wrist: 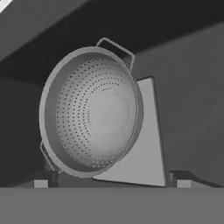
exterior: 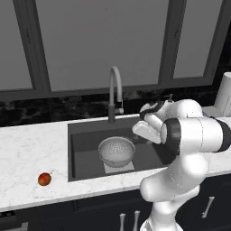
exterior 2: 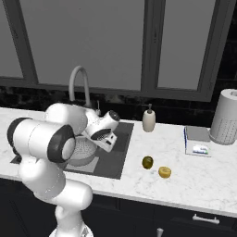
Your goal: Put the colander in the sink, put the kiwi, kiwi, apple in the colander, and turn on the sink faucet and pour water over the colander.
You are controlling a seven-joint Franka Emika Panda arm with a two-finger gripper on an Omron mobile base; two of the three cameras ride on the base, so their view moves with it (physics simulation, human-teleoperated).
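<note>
We've got the colander (exterior: 117, 151) sitting upright in the sink (exterior: 85, 153), on the lighter plate (wrist: 142, 151) at the bottom, and it's empty. Our gripper (wrist: 111, 181) hovers off to the right of it, jaws spread wide, grasping nothing. Fruit next, we reckon: two kiwis (exterior 2: 147, 162) wait on the counter (exterior 2: 185, 180) right of the basin, the apple (exterior: 44, 179) well off to its left. We want to lift clear of the rim first, so we don't knock the bowl off its plate.
</note>
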